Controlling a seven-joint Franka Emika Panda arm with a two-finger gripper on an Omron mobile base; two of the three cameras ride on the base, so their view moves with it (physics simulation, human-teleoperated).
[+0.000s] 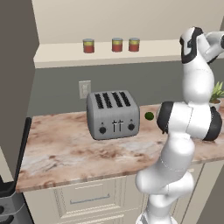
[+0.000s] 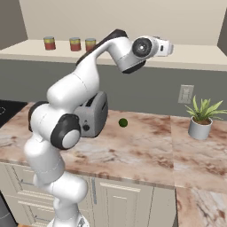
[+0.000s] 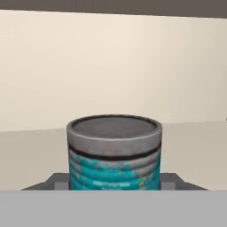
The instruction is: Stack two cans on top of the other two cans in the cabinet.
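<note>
Standing between the jaws, whose grip is unclear, teal can (image 3: 114, 153) faces bare cabinet wall (image 3: 111, 66).

toaster (image 1: 113, 115) on marble counter (image 1: 65, 153), lime (image 2: 123, 123), potted plant (image 2: 201, 119).

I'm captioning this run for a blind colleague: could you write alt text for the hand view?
A teal-blue can with a worn grey rim and dark top stands upright, close up at centre, between the gripper's dark fingertips. Behind it runs a cream shelf and the cabinet's pale beige back wall.
</note>
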